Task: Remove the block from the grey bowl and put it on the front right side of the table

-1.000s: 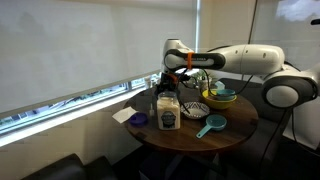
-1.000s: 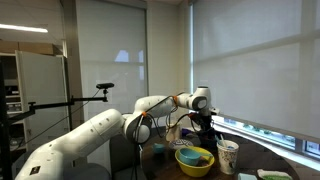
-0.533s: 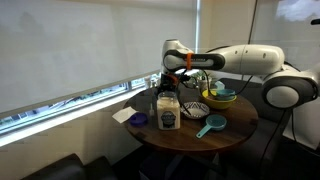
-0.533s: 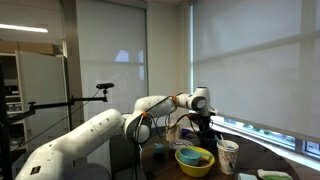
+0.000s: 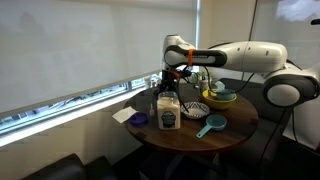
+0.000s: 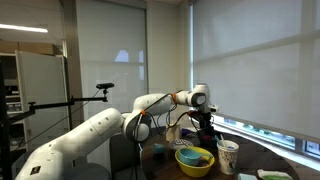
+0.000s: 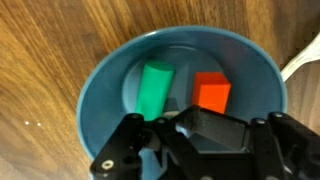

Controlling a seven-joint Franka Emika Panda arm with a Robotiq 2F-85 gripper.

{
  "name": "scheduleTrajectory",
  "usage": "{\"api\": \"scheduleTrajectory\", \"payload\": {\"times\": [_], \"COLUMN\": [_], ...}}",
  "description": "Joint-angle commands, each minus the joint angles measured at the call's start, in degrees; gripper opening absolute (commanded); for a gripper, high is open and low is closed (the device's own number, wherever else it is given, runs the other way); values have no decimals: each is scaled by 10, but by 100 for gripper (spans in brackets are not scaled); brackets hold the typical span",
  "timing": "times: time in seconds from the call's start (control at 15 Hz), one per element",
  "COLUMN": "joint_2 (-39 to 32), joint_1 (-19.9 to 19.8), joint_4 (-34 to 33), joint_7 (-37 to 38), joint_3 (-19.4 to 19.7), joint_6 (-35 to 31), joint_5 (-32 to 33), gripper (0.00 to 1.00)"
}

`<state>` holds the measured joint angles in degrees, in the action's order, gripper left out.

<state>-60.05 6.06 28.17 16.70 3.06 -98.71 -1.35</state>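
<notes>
In the wrist view a blue-grey bowl (image 7: 108,88) sits on the dark wooden table (image 7: 45,60). A green block (image 7: 155,88) and an orange block (image 7: 212,92) lie side by side in it. My gripper (image 7: 205,128) hangs over the bowl's near side with its dark fingers pressed together. Nothing shows between them, and both blocks lie clear of the tips. In both exterior views the gripper (image 5: 170,78) (image 6: 205,122) points down over the table's window side. In one the bowl is hidden behind the bottle and the arm; in the other it shows dark under the gripper.
On the round table (image 5: 238,128) stand a pale bottle (image 5: 168,113), a patterned bowl (image 5: 195,108), a yellow-green bowl (image 5: 220,96), a teal scoop (image 5: 210,125) and a purple item (image 5: 138,119). A paper cup (image 6: 228,155) stands near the yellow bowl (image 6: 195,158).
The arm's wrist has shifted slightly above the table. Nothing on the table has moved.
</notes>
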Motion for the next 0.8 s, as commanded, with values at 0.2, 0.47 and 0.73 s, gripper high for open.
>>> {"api": "scheduleTrajectory", "payload": {"times": [0.2, 0.47, 0.73], "joint_2": [15, 14, 24], "joint_1": [10, 10, 7], "joint_4": [10, 11, 2], "joint_7": [-26, -62, -85], "joint_3": [31, 36, 45], "joint_6": [120, 207, 270], "joint_5": [48, 66, 83], "gripper": [0, 0, 0]}}
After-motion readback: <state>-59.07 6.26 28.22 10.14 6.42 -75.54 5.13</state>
